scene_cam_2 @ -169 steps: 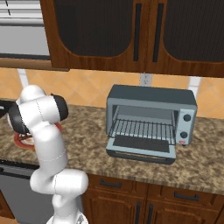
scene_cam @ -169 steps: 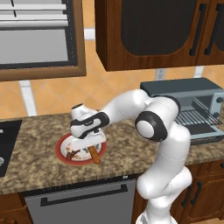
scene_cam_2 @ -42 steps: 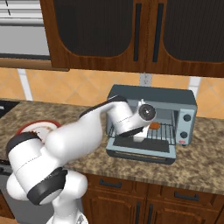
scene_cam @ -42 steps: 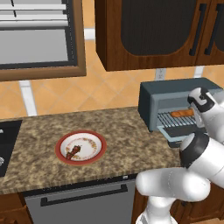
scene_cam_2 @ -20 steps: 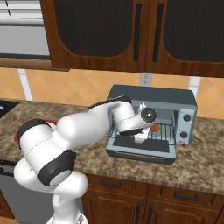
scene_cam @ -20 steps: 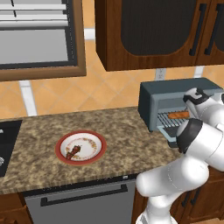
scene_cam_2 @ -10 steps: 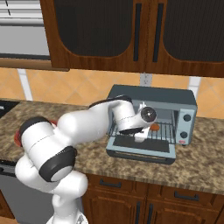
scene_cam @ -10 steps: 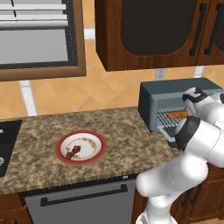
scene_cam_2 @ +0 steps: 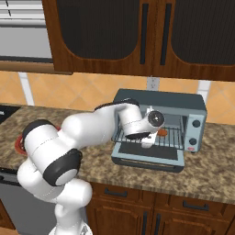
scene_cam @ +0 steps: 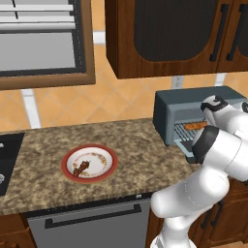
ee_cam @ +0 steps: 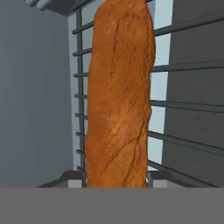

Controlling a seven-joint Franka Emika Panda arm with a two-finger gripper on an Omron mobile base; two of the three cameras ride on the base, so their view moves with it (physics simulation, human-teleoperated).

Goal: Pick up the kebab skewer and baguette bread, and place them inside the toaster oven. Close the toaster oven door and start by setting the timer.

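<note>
baguette bread (ee_cam: 118, 96) on toaster oven (scene_cam_2: 158, 126) rack | kebab skewer (scene_cam: 81, 168) on plate (scene_cam: 105, 156)

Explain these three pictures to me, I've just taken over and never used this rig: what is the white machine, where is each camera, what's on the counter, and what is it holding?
The white machine is a robot arm on a driving base. Two cameras ride on that base behind the arm, one to its left and one to its right. The third sits on the hand and looks along the gripper.

On the stone counter lies a red-rimmed plate with the kebab skewer on it. To the right stands the toaster oven, its door folded down.

The arm reaches into the oven. In the hand view the baguette bread sits between the fingertips, the jaws closed on its sides, over the wire rack. I cannot tell whether it rests on the rack.
</note>
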